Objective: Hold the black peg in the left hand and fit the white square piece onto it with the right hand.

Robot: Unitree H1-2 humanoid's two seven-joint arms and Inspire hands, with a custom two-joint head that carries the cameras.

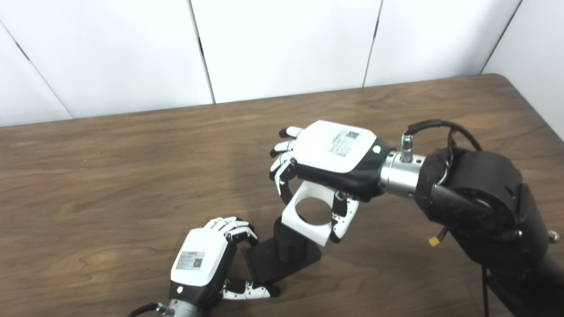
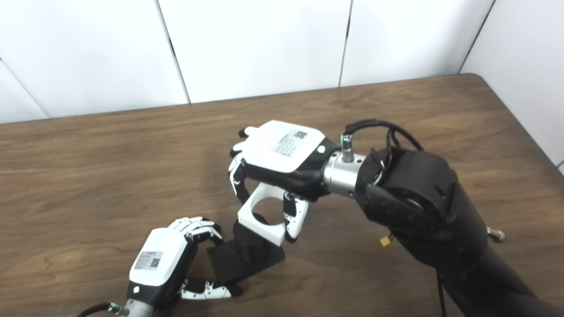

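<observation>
Lower centre of frame: black peg (image 1: pixel 288 244) stands upright on its flat black base plate (image 1: pixel 269 266) on the wooden table (image 1: pixel 110 176), with the left hand (image 1: pixel 207 259) grasping the plate's left edge between fingers and thumb. Just above it, the right hand (image 1: pixel 328 160) grips the white square piece (image 1: pixel 308 218), tilted, its round hole over the peg's top; whether they touch is unclear.

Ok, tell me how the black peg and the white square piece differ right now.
The black peg is dark, upright on a flat base, gripped at the base by the left robot hand. The white square piece is light, has a round hole, and is held tilted above it by the right robot hand. Both are held.
</observation>
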